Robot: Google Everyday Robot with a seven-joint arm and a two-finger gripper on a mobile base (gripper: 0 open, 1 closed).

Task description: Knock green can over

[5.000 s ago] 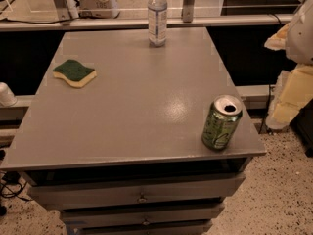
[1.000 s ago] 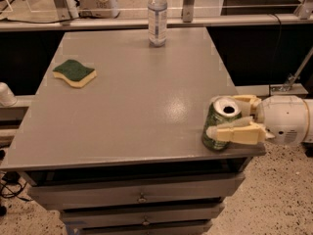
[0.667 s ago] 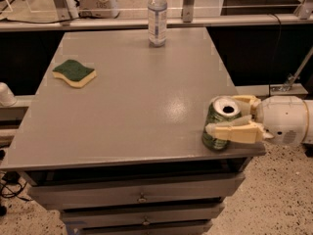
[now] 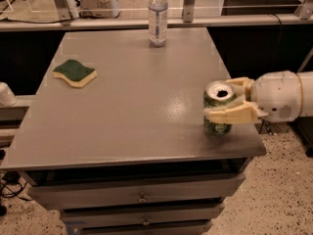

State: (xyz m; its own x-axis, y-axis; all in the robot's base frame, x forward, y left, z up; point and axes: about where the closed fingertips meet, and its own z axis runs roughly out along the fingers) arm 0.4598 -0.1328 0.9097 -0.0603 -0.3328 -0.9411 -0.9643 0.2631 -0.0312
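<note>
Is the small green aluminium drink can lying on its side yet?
No, the green aluminium drink can stands upright near the grey table's right edge, with the cream gripper at it.

Part of green can [image 4: 217,128] behind pincer [image 4: 218,98]

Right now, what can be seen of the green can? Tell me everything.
The green can is a small metal drink can, green with pale mottled print, its silver top showing a dark mouth hole. It stands upright on the grey table, near the front right corner. The tool reaches in from the right at its level, partly crossing the can's front; it grips the can.
</note>
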